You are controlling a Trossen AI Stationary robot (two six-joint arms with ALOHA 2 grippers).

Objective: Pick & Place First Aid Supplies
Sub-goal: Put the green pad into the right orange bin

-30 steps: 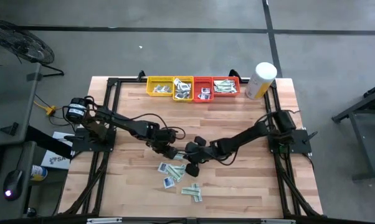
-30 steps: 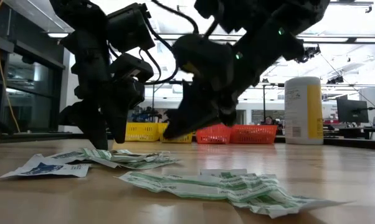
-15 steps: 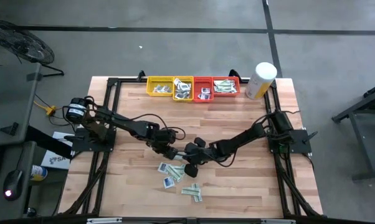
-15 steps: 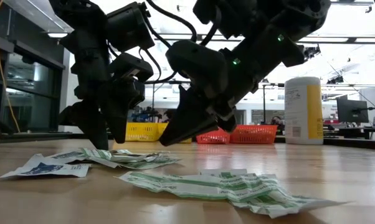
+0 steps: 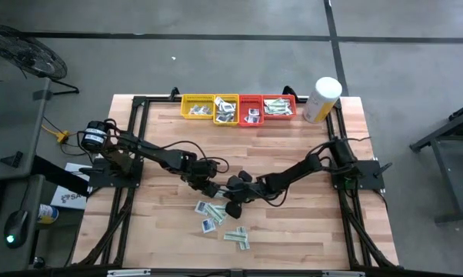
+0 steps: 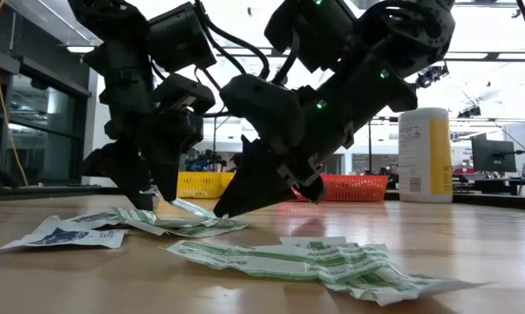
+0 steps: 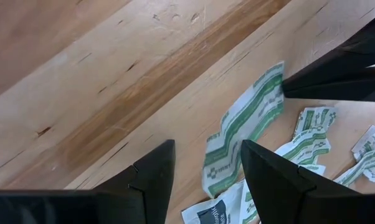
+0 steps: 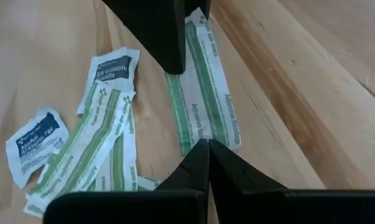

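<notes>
While most of the first aid supplies [image 5: 220,219] lie loose in a small scatter on the near middle of the wooden table [image 5: 293,231], one narrow white-and-green strip [image 7: 243,134] sits at the far edge of that scatter, between the two grippers. It lies flat on the wood, a long paper packet with green bands and small print. Beside it are more strips [image 8: 100,146] of the same kind, some overlapping, and small white squares with a dark blue centre [image 8: 35,140], crinkled at the edges. A second little heap of strips [image 6: 315,262] lies nearer the camera in the low view.

The left gripper [image 5: 209,187] hangs low over the far-left side of the scatter with its fingers spread apart, the strip's end showing between them; it seems set to close on that packet. The right gripper [image 5: 232,206] comes in from the right with its fingers pressed together, holding nothing, its tip down at the strip's other end. I judge it is pinning or nudging the thin paper so the other arm can lift an edge.

At the far edge of the table stand the yellow trays [image 5: 210,108] and red trays [image 5: 265,108], already holding some packets, with a white-and-yellow canister [image 5: 322,98] to their right.
</notes>
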